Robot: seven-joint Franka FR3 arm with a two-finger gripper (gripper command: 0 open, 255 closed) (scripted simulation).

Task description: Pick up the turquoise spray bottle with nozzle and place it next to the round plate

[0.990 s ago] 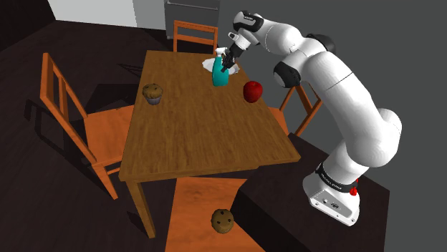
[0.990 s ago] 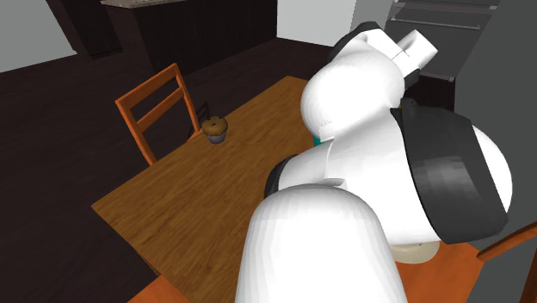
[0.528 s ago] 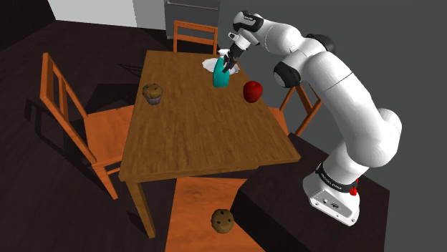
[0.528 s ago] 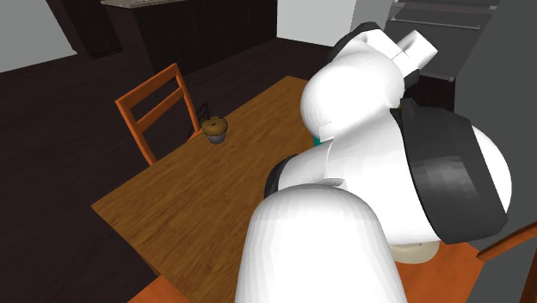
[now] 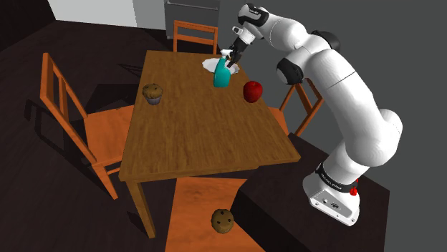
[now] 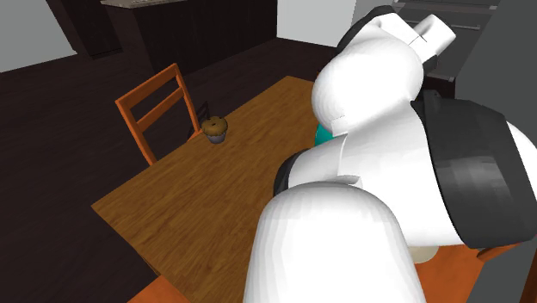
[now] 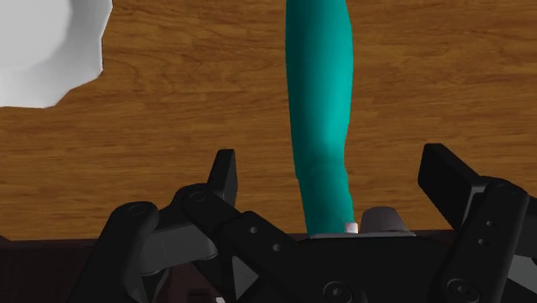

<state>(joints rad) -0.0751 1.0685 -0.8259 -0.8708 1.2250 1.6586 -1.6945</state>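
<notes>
The turquoise spray bottle (image 5: 222,76) stands upright on the wooden table (image 5: 193,129), right beside the white round plate (image 5: 209,64) at the far end. My gripper (image 5: 231,59) hangs just above the bottle's top, open. In the wrist view the bottle (image 7: 319,103) rises between the two spread fingers of the gripper (image 7: 336,176), and neither finger touches it. The plate (image 7: 43,43) lies off to one side of it. A sliver of the bottle (image 6: 322,135) peeks out behind the arm in the second exterior view.
A red apple (image 5: 252,91) sits near the bottle toward the shoulder view's right. A muffin (image 5: 152,93) stands on the table's left part, and another muffin (image 5: 223,221) lies on the near chair seat. Wooden chairs (image 5: 71,114) ring the table.
The fingers have let go of the bottle and spread apart. The hand has lifted a little, and the bottle stays standing by the plate.
</notes>
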